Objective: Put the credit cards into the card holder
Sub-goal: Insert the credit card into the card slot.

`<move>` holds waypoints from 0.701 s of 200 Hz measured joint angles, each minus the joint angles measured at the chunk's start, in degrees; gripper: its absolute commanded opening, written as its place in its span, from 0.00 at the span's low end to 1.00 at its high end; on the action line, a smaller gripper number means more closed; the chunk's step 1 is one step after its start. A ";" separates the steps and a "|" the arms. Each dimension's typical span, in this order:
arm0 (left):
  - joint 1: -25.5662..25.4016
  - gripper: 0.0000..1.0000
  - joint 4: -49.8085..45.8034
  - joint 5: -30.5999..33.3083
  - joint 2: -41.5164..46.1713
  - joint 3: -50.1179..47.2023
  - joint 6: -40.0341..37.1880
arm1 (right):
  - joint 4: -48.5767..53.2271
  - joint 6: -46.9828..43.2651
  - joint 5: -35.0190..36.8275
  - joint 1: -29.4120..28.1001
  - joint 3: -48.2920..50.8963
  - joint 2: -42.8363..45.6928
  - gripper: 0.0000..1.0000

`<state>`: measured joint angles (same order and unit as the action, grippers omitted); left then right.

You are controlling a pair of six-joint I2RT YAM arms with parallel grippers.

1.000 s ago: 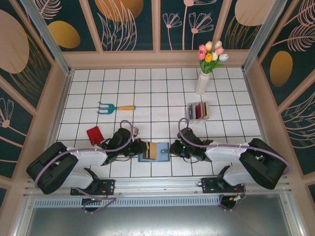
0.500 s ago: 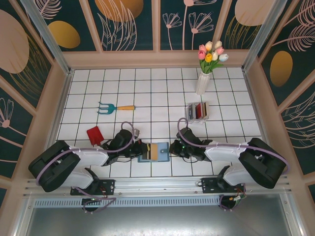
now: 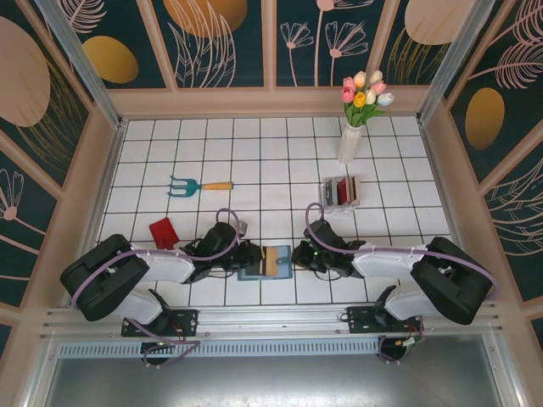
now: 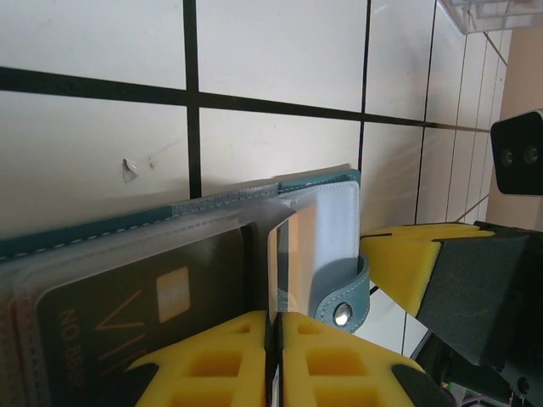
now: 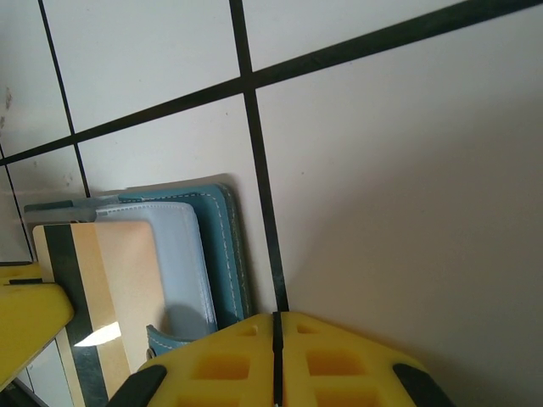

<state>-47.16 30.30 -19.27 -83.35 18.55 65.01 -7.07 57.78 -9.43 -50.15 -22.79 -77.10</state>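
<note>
The teal card holder [image 3: 252,272] lies open on the tiles between both arms; its teal edge [image 4: 316,181] and snap tab [image 4: 343,313] show close up. A dark card [image 4: 127,314] sits in a clear inner slot. My left gripper [image 4: 273,331] is shut on a tan card with a dark stripe [image 3: 273,261], seen edge-on in the left wrist view and lying over the holder's right half [image 5: 222,246] as a tan card [image 5: 123,284]. My right gripper [image 5: 276,348] is shut on nothing, its pads at the holder's right edge [image 3: 298,253].
A red card [image 3: 162,231] lies on the tiles behind the left arm. A clear rack [image 3: 341,192] with several cards stands behind the right arm, with a vase of tulips [image 3: 350,140] beyond it. A teal hand rake [image 3: 199,185] lies at mid-left.
My left arm has reached to the right, carrying the tan card farther over the holder's right half. The right gripper has barely moved.
</note>
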 measured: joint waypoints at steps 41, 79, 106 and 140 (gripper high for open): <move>-3.30 0.09 1.16 3.63 -2.16 1.31 2.97 | -0.04 0.02 -0.02 0.00 0.00 0.00 0.10; -5.14 0.13 2.56 5.95 -4.11 2.47 5.38 | -0.17 0.07 -0.02 -0.07 0.00 -0.11 0.10; -6.10 0.17 1.36 6.78 -5.49 4.42 5.40 | -0.17 0.22 0.02 -0.09 0.00 -0.11 0.10; -6.67 0.25 0.02 7.67 -5.31 5.33 5.33 | -0.09 0.44 0.20 -0.11 0.00 -0.09 0.10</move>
<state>-53.82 30.33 -11.60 -88.66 23.88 70.35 -7.16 58.22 -9.23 -50.26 -22.79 -77.19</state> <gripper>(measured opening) 0.222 0.098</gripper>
